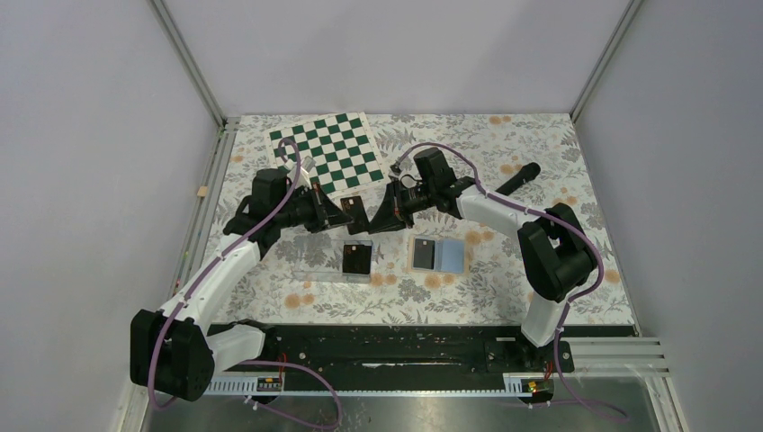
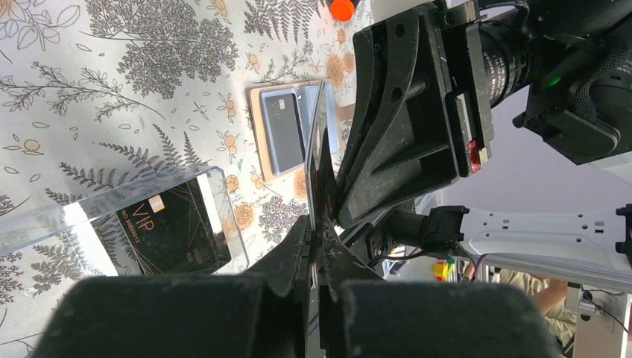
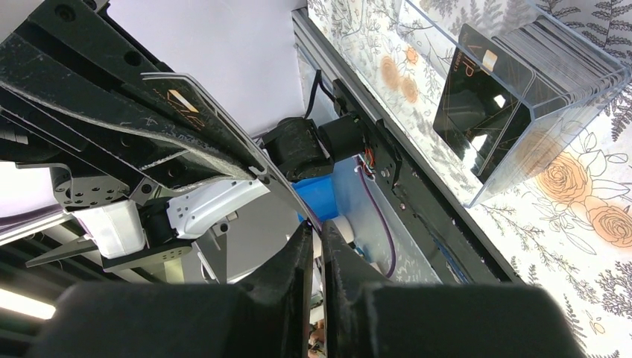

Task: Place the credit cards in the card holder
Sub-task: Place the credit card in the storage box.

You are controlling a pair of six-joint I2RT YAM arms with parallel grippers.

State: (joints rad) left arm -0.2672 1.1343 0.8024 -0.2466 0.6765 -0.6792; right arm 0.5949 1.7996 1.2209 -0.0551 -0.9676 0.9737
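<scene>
Fingers [image 2: 294,253] of the left claw [image 2: 319,237] are pinching one thin black rectangular credit card [image 2: 320,142] in the air, up and to the left of the tan square folding card holder [image 1: 452,255] as the top camera shows it. They are closed down to the card's thickness on its near edge, and the card is standing edge-on to that wrist camera. The right claw [image 3: 317,237] is nipping the opposite end, its fingers likewise almost together, with the card's edge running into the narrow slit between them. The card holder is lying open and flat on the floral-patterned table [image 1: 504,288], showing its light blue lining, and a second dark card [image 1: 423,254] is sitting on its left half. Just left of the card holder a clear plastic rectangular tray [image 1: 315,254] is resting on the table, holding a black card with gold VIP lettering [image 1: 357,257] at the end nearer the holder. Beyond the card holder and to its left a green-and-white chequered mat [image 1: 328,153] is lying flat, and beyond it to the right a black cylindrical marker [image 1: 516,178] is lying at a slant.
</scene>
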